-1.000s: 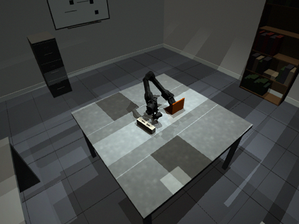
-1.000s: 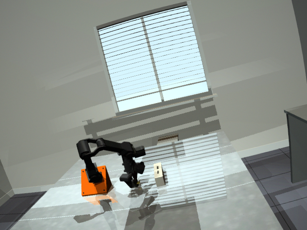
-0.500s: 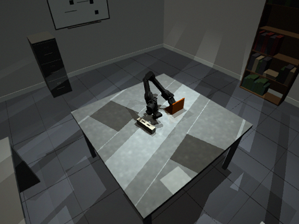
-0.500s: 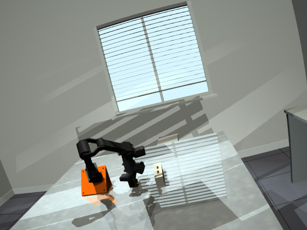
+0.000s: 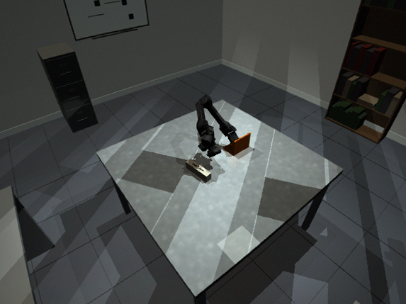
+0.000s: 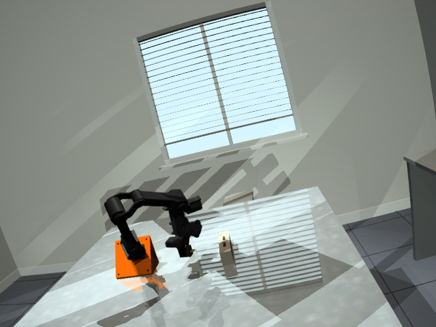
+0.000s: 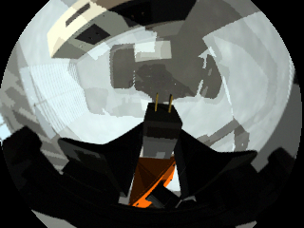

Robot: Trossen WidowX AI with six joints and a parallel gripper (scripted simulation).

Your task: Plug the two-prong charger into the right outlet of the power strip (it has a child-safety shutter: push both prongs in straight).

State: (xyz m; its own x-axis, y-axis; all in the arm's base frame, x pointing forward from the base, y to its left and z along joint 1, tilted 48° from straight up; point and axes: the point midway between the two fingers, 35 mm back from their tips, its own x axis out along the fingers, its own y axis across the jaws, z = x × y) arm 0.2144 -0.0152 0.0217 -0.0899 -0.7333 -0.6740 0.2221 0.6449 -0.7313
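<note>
My gripper [image 5: 214, 152] [image 6: 187, 251] [image 7: 158, 125] is shut on the dark charger [image 7: 162, 124]. In the wrist view the charger's body sits between the fingers, and its two gold prongs [image 7: 163, 104] point away from the palm. In the exterior view a small gold glint shows at the fingertips, a little above the table. The cream power strip [image 5: 203, 173] [image 6: 226, 254] [image 7: 58, 42] lies on the table beside the gripper, apart from it. Two dark outlets show on its top; in the wrist view it is at the upper left, partly cut off.
The arm's orange base mount [image 5: 241, 145] [image 6: 133, 261] [image 7: 147, 178] stands on the glossy grey table [image 5: 198, 216] [image 6: 88, 299], behind the gripper from the strip. Shadows and window reflections cross the table top. A filing cabinet [image 5: 71, 92] and a bookshelf [image 5: 385, 48] stand beyond the table.
</note>
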